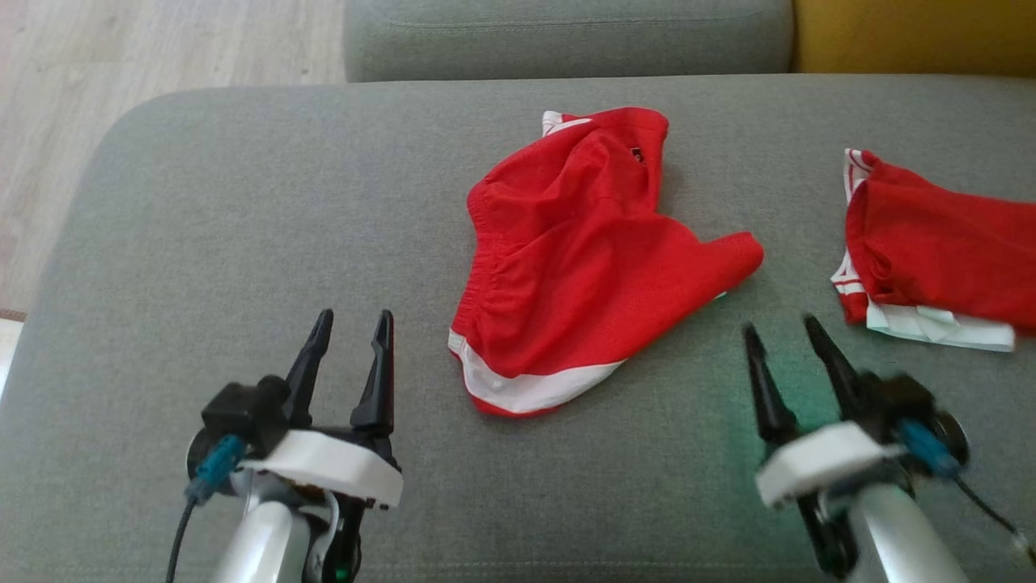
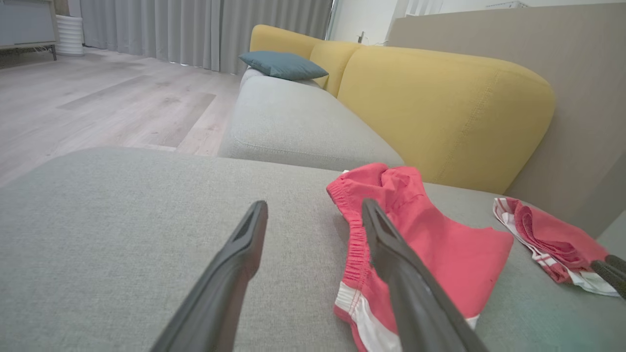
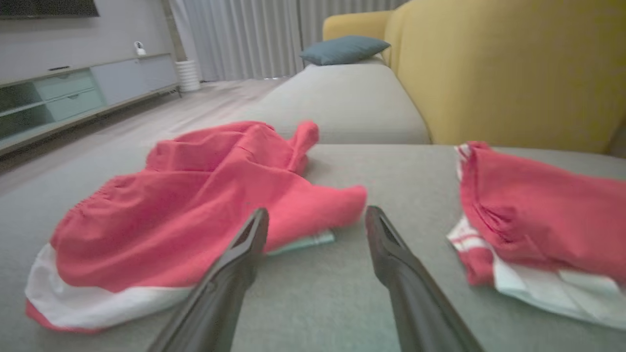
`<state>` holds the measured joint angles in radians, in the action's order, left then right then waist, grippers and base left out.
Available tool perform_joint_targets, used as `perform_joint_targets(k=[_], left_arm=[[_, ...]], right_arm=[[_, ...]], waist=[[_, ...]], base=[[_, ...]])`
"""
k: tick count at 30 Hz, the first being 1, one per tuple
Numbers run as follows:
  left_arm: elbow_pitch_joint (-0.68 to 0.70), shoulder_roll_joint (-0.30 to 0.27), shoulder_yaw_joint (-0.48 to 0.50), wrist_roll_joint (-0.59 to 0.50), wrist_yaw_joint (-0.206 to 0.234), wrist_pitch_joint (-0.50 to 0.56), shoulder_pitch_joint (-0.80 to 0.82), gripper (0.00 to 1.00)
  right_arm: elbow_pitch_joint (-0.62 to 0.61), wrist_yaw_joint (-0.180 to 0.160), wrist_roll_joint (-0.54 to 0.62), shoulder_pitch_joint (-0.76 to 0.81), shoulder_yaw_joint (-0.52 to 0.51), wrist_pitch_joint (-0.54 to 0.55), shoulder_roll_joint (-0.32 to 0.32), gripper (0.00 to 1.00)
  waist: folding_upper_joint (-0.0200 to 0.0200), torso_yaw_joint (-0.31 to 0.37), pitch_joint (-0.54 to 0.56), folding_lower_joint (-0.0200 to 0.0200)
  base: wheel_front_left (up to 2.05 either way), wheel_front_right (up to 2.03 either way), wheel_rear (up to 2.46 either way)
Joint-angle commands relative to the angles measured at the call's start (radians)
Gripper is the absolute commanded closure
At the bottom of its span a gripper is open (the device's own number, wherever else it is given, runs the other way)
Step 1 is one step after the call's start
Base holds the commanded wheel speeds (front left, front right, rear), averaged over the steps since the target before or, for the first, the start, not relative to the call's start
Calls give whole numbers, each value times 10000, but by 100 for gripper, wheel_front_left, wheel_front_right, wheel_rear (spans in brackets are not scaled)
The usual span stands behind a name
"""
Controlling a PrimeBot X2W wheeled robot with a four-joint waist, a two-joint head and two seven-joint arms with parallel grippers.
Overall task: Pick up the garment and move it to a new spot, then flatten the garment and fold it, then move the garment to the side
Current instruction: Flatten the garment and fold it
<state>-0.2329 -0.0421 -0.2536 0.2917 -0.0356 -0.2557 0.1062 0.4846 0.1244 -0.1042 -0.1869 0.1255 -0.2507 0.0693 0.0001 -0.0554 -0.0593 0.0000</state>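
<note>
In the middle of the head view the garment [image 1: 583, 259] is bright red, with a white band along its lower hem and a touch of white striping at its top edge. At the right edge a second garment [image 1: 939, 243] is the same red, white-striped on its left side, with a pale mint-white piece beneath. The sofa seat [image 1: 243, 243] is plain grey-green weave. At the upper right the backrest [image 1: 914, 36] is mustard yellow. At the upper left the floor [image 1: 121, 81] is pale wood with faint grain. In the upper middle of the left wrist view a cushion [image 2: 283, 65] is teal and the curtains [image 2: 195, 29] are grey. The left gripper [image 1: 354, 320] and right gripper [image 1: 779, 325] have black jaws, white housings and blue plugs.
</note>
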Motion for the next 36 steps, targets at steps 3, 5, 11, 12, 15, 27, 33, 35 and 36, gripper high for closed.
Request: perform_joint_targets(k=[3,5,11,12,15,27,33,35,36], left_arm=[[358,-81,256,-88,3,-61,207,0],[365,-81,241,-105,-15,-61,231,0],[364,-81,187,-124,-93,-61,408,0],[362,-81,167,-121,-106,-61,451,0],[351,-81,119,-115,-131,-61,557,0],[279,-81,64,-130,-246,-61,909,0],[269,-81,6,-84,-272,-61,1069,0],[263,-81,-5,-81,-269,-61,1089,0],[262,-81,-10,-80,-266,-61,1092,0]], right_arm=[[-568,63,9,398,-254,-100,-180,0],[-697,63,-277,501,-320,-98,-185,0],[-675,63,-850,196,-300,112,-188,0],[-613,63,-977,94,-299,185,-189,0],[-270,63,-1480,-272,-416,481,-189,0],[2163,63,-1425,-2099,-1340,1153,-190,0],[3103,63,-1080,-2715,-1637,895,-190,0],[3384,63,-934,-2874,-1709,838,-190,0],[3510,63,-858,-2947,-1735,807,-190,0]], waist=[[-1,145,-57,0],[-1,202,-122,0],[-1,166,-337,0],[-1,125,-386,0],[-1,-47,-563,0],[-1,-894,-1358,0],[-1,-1153,-1573,0],[-1,-1200,-1608,0],[-1,-1218,-1621,0]], base=[[0,0,0],[0,0,0],[0,0,0],[0,0,0],[0,0,0],[0,0,0],[0,0,0],[0,0,0],[0,0,0]])
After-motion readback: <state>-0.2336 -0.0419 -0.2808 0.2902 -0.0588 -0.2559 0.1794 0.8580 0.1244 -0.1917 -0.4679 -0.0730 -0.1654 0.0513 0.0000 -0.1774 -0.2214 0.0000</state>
